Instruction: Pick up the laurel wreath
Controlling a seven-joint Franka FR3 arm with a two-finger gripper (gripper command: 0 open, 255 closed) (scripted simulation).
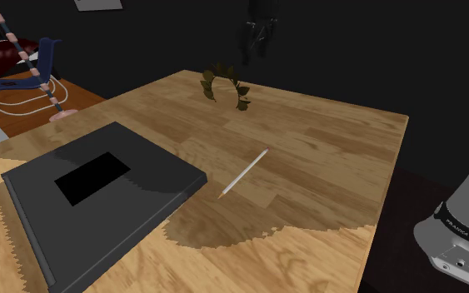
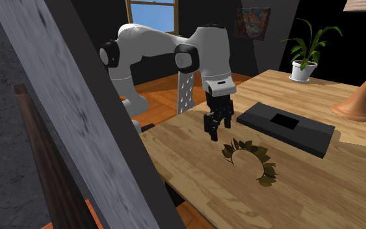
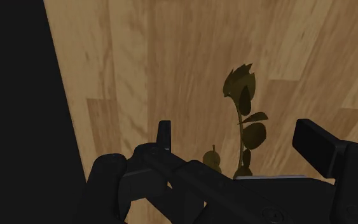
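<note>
Noted olive-brown leafy laurel wreath (image 2: 258, 153) upright at light wooden table's (image 2: 344, 188) far edge. Judged light, thin, brittle; best pinched across stem. Found black two-finger claw (image 2: 218, 132) released above one end.

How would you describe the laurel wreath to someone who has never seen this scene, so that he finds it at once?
Look at the wooden table, toward the edge near the black gripper. There stands the laurel wreath, an open arc of dark olive leaves; the pencil is straight and pale, the flat box dark grey.
</note>
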